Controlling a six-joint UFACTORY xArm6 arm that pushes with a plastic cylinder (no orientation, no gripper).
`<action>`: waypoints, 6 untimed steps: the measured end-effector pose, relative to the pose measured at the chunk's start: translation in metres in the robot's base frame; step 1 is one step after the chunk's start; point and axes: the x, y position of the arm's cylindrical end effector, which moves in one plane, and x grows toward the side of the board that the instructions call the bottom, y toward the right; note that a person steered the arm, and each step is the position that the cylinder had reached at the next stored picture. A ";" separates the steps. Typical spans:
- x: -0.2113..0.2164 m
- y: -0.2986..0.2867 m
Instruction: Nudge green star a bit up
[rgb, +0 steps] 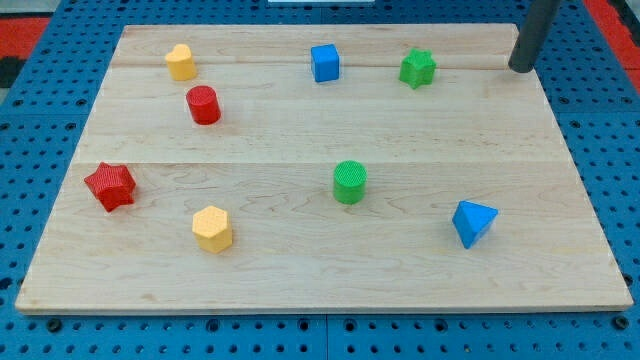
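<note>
Nearest me lie the yellow hexagon (212, 228) and the blue triangle (473, 222), with the green cylinder (349, 181) a little farther, between them. The green star (417, 68) sits near the board's far edge, right of the blue cube (324, 62); it is squat, with no long axis, and I cannot tell where it points. My tip (521, 68) is a bare rod holding nothing, apart from the star on its right.
</note>
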 end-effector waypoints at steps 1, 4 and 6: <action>0.015 0.000; 0.039 -0.096; 0.022 -0.119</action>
